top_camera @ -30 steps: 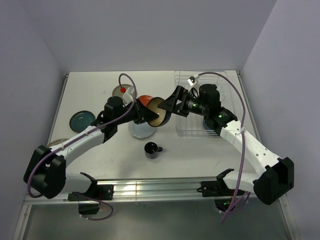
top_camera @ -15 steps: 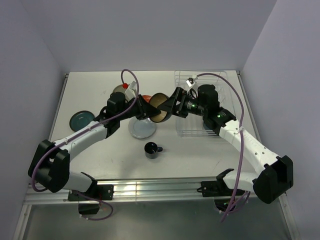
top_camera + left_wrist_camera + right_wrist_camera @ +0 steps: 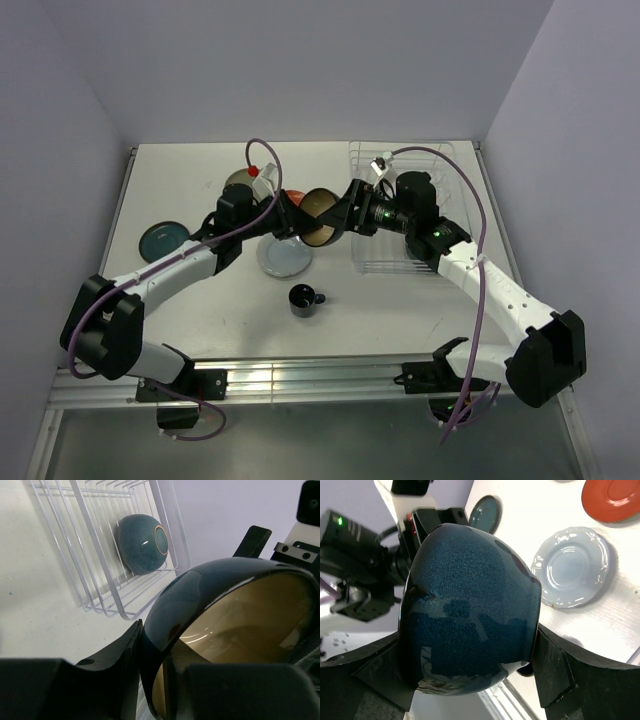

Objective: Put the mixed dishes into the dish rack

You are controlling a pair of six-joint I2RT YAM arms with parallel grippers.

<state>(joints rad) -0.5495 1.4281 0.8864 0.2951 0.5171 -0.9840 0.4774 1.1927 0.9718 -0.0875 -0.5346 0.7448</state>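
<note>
Left claw [image 3: 286, 214] is clamped on the rim of the brown bowl [image 3: 316, 212], held above the bench [image 3: 200, 170] just left of the rack [image 3: 452, 168]. Right claw [image 3: 338, 216] straddles the same bowl, fingers wide apart; whether it grips, I cannot tell. A teal bowl [image 3: 141, 542] lies in the rack.

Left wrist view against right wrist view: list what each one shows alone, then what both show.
Left wrist only: the white dish rack with a teal-blue bowl on its side inside it, and the tan inside of the held bowl. Right wrist only: the pale blue-white plate, the orange-red plate, a teal dish, and the held bowl's dark blue outside. Both: the held bowl between the hands, with the left hand pinching its rim and the right hand flanking it; its grip is unclear.
</note>
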